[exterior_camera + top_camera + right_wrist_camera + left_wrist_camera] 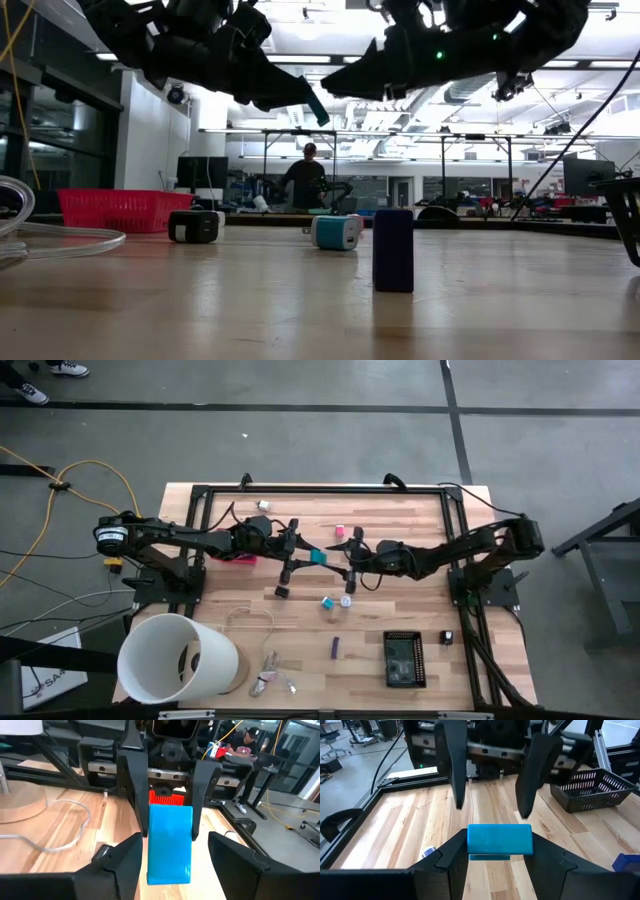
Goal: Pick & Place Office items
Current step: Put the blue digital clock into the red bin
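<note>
Gripping a teal block (318, 556) between its two fingers, the left claw (310, 553) hangs above the middle of the desk (400, 525), well clear of the wood in the low view. The right claw (349, 561) faces it from the right with its fingers spread wide on either side of the block's free end, not touching it as far as the wrist views show. Other office items lie scattered on the desk: a pink piece (340, 531) toward the far side, a teal-and-white piece (327, 602) and a white round one (346, 601) nearer the middle, a purple block (335, 647) near the front, and a black piece (447, 637) to the right. A black mesh tray (404, 658) sits front right, a big white tub (178, 658) front left.
</note>
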You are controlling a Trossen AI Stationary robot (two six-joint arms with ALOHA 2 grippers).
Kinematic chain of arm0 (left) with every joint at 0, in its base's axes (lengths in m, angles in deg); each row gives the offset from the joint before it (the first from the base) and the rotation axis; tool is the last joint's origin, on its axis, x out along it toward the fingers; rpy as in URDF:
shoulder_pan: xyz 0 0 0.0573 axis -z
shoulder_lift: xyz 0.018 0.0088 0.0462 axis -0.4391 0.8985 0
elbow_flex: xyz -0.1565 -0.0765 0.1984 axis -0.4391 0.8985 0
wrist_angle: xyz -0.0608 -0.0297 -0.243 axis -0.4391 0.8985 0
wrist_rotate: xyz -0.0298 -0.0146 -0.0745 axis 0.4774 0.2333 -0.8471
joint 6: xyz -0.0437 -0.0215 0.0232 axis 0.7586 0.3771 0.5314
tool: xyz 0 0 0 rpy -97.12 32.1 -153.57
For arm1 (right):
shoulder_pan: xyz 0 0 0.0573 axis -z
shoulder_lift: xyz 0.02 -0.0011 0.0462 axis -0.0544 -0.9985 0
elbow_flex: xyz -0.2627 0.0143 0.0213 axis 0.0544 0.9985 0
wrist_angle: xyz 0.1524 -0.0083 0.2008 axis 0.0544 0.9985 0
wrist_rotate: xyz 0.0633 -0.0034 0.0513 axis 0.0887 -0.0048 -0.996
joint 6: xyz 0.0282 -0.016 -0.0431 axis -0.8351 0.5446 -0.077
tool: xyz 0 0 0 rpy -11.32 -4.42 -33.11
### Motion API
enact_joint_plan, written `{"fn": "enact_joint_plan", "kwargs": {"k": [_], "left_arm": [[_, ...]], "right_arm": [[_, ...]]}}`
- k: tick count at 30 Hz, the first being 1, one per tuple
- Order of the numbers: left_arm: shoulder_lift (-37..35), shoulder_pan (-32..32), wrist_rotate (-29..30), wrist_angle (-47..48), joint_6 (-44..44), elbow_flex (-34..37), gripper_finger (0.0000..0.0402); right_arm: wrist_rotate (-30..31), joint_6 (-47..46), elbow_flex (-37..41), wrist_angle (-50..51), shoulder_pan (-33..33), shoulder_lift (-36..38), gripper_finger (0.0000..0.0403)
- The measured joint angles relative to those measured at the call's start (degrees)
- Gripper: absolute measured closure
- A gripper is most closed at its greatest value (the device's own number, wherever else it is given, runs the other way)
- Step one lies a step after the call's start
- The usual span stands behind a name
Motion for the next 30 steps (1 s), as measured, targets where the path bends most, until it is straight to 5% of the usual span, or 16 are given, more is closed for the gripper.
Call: {"fn": "enact_joint_plan", "kwargs": {"k": [13, 30], "left_arm": [[0.01, 0.0, 0.3, 0.17, 0.2, 0.0, 0.0241], [0.0, 0.0, 0.44, 0.15, 1.87, 0.0, 0.0241]], "right_arm": [[2.75, -3.59, 0.02, 21.72, -3.89, 11.77, 0.0189], [2.56, -4.84, 0.04, 23.55, -3.89, 13.0, 0.0191]]}}
